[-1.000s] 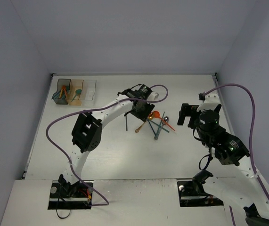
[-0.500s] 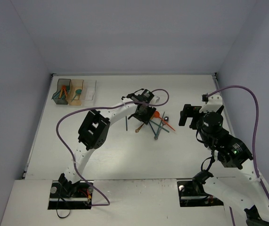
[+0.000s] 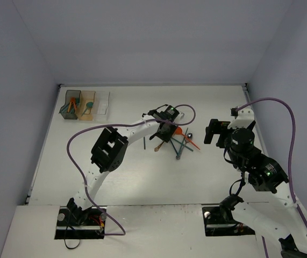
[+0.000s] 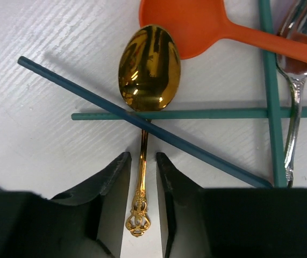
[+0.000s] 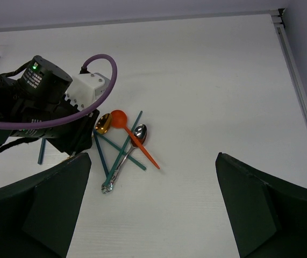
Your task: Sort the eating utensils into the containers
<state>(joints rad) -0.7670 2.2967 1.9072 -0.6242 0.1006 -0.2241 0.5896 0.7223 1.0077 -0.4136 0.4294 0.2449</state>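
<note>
Three joined containers (image 3: 86, 103) sit back-left on the counter (image 3: 115, 177), well apart from the utensil pile (image 3: 180, 148) at our left gripper (image 3: 166, 131). Left wrist: jaws narrow, straddling the handle of the gold spoon (image 4: 148, 70) without touching. Right wrist: our right gripper (image 5: 153, 161) gapes wide, empty.

To the right of the gold spoon (image 4: 149, 67), the orange spoon's (image 4: 196, 24) handle end and the silver spoon's (image 4: 294, 118) bowl were cut off by the left wrist view's edge.

Your containers (image 3: 87, 105) sit at the counter's (image 3: 126, 172) ten o'clock corner. The utensils (image 3: 180, 141) lie heaped just three o'clock of centre. There, two sticks (image 4: 196, 114) cross one spoon (image 4: 149, 67), with the left gripper (image 4: 142, 161) astride its handle.
</note>
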